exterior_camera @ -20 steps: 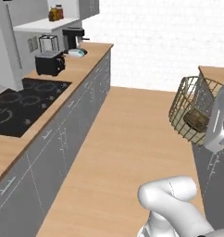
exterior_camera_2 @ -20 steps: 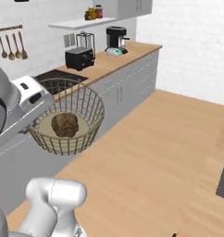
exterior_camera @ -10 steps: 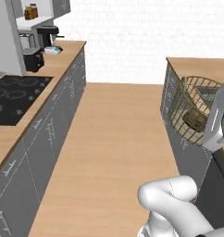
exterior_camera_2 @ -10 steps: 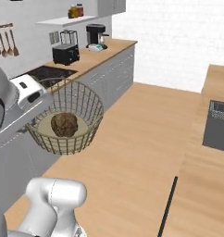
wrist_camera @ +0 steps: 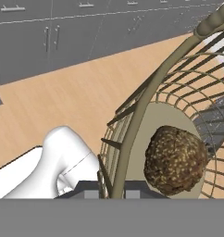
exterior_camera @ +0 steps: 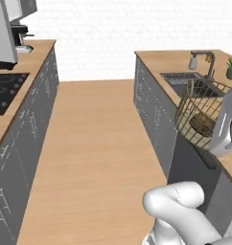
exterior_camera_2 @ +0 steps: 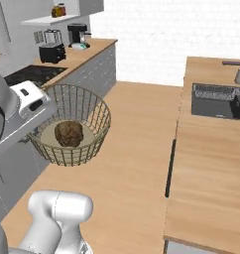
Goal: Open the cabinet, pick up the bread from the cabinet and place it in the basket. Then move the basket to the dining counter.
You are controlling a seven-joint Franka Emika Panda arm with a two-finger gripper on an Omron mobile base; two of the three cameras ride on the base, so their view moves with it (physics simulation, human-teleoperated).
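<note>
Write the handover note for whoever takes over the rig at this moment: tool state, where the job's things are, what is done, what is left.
Tool: shut on the basket rim, carrying it in the air above the wood floor.
Bread: lying on the basket's pale bottom.
Dining counter: the broad wood top with the sink, off to the basket's right in the right base view; the basket is not over it yet.
Done: bread in the basket, basket lifted.
Left: bring the basket over the dining counter, set it down, release.

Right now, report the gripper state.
Gripper: shut on the basket rim, carrying it with the bread inside.
</note>
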